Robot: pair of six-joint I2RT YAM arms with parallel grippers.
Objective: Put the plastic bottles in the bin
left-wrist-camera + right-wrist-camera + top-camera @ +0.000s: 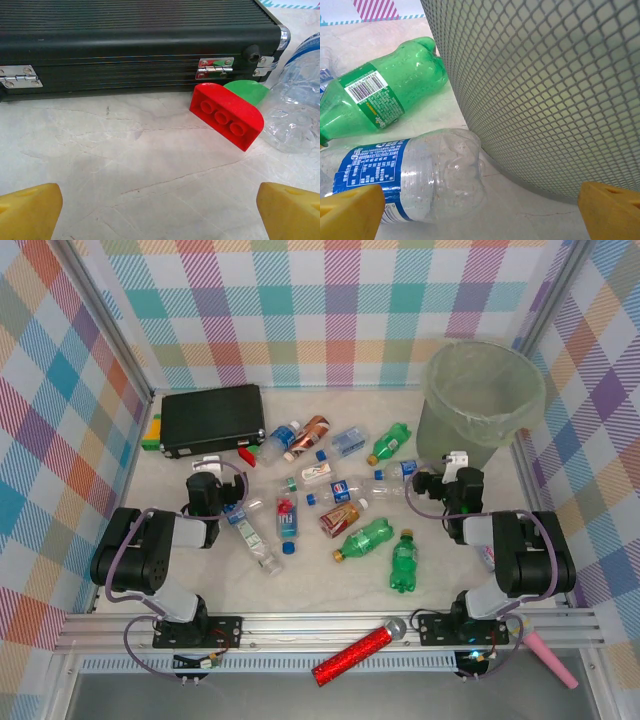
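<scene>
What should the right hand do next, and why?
Probably ease the right gripper down and sideways over the clear bottle, then close. Its jaws stand open and empty. The bottle lies just ahead, a little off centre between the fingers, right beside the bin.

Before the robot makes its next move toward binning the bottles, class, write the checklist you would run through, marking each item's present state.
1. Right gripper open and empty: ok.
2. Left gripper open and empty: ok.
3. Bin upright, mouth unobstructed: ok.
4. Bottle ahead of right gripper: ok, the blue-labelled clear bottle lies just in front, beside the bin.
5. Left gripper aimed at a bottle: not ok, it faces the black case and red brick.
</scene>
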